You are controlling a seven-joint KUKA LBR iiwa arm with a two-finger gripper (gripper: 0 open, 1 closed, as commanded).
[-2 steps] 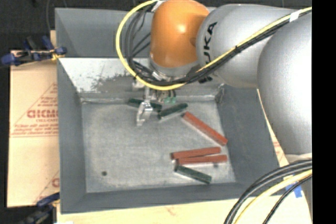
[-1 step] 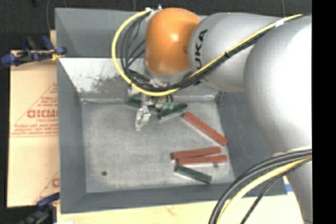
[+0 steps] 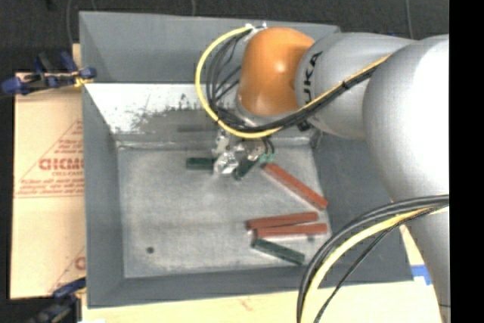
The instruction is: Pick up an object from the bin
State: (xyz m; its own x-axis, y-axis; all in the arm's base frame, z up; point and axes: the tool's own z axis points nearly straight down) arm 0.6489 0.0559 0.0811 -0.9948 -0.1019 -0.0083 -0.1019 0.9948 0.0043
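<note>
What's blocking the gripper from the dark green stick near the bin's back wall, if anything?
Nothing visible. The gripper is right at the dark green stick, whose left end pokes out beside it. The slanted red bar lies on the view's right, the other bars nearer the front.

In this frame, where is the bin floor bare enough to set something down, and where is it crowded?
Bare: the left half of the bin floor, from the left wall across to the dark green stick beside the gripper. Crowded: the right side, where a slanted red-brown stick, two more red-brown sticks and a second green stick lie.
</note>
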